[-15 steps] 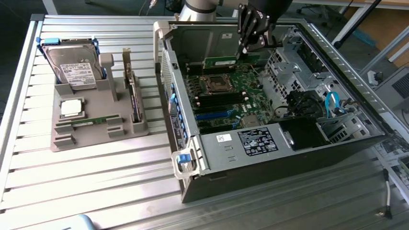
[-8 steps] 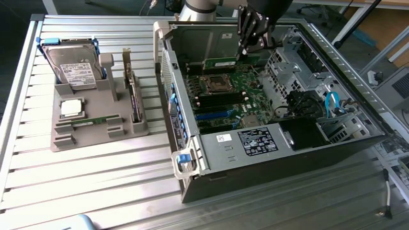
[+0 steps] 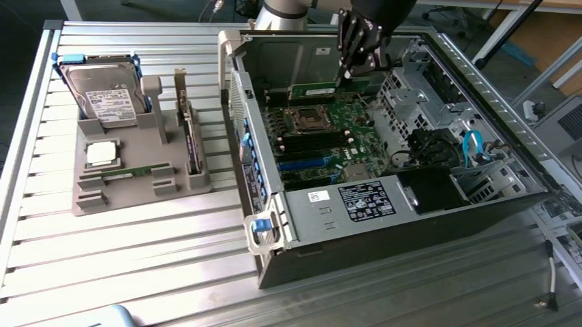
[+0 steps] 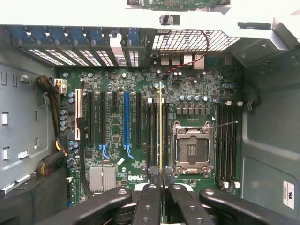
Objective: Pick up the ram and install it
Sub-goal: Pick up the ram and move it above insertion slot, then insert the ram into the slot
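The black tool (image 3: 348, 67) is clamped narrowly on the thin green ram stick (image 4: 161, 126), edge-on above the green motherboard (image 4: 117, 89) inside the open grey computer case (image 3: 272, 61). The case lies on a ribbed aluminium bench (image 3: 136, 259).

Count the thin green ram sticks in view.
2. One thin green ram stick sits edge-on in the black pincer over the green motherboard inside the open metal case; a second ram stick lies on the grey plastic tray outside it. Others may be hidden.
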You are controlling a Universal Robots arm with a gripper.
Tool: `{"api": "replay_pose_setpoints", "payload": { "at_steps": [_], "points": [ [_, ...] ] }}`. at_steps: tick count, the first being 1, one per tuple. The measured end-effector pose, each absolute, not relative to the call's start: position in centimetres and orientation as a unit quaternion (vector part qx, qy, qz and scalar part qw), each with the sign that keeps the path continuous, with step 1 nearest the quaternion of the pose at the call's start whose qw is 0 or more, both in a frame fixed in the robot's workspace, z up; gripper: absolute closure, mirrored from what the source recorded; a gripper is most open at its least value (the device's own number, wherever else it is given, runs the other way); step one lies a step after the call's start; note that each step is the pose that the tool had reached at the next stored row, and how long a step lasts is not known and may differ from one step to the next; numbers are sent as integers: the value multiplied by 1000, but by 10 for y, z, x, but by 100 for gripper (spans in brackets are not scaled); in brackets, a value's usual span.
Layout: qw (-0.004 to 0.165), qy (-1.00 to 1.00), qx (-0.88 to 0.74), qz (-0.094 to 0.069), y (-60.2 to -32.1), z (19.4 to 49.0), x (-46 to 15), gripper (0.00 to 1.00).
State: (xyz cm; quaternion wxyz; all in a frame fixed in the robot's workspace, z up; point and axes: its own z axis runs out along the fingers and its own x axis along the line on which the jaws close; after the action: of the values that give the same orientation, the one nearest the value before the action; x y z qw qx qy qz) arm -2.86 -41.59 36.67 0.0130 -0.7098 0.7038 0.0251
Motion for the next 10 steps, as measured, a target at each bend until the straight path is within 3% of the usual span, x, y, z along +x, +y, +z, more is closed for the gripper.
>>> {"api": "replay_pose_setpoints", "payload": {
  "at_steps": [10],
  "points": [
    [13, 704, -710, 25, -416, 365, -28, 88]
  ]
}}
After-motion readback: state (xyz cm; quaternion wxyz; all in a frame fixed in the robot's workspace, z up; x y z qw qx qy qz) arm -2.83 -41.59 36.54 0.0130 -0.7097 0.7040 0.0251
